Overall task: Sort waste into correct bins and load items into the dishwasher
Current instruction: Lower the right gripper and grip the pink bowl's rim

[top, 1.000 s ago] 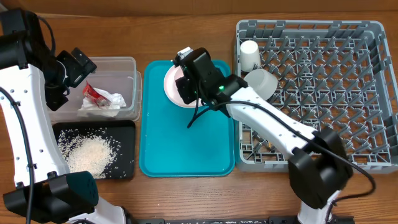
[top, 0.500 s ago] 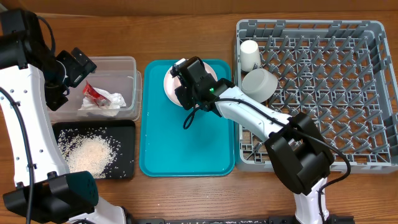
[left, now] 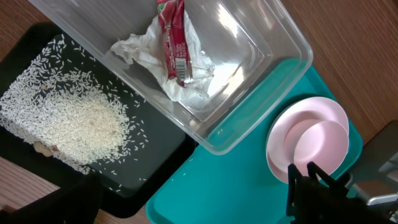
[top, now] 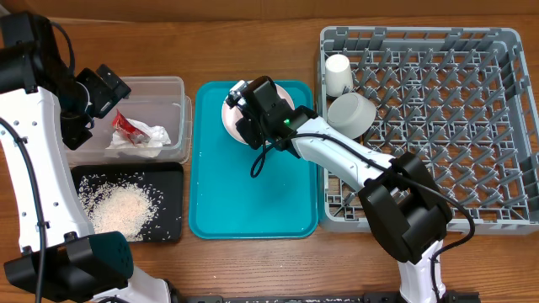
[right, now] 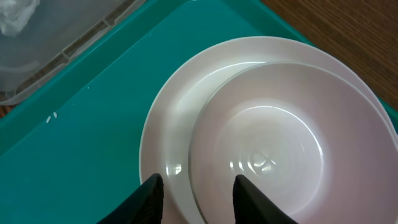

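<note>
— Bowls, count?
— Two: one bowl (right: 267, 155) on pink plate (right: 168, 130), teal tray (top: 253, 202); second bowl (top: 351, 112) in dish rack (top: 421, 34), by one cup (top: 338, 74).
— Waste?
— One napkin (left: 134, 46), one wrapper (left: 173, 37) in clear tub (left: 261, 43); rice (left: 68, 118) in black tray (left: 149, 174).
— Jaws?
— Apart on right gripper (right: 200, 186), over plate; apart, empty, on left gripper (top: 108, 87).

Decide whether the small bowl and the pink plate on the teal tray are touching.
Touching. The right wrist view shows the bowl sitting inside the plate, resting on its surface with no gap.
</note>
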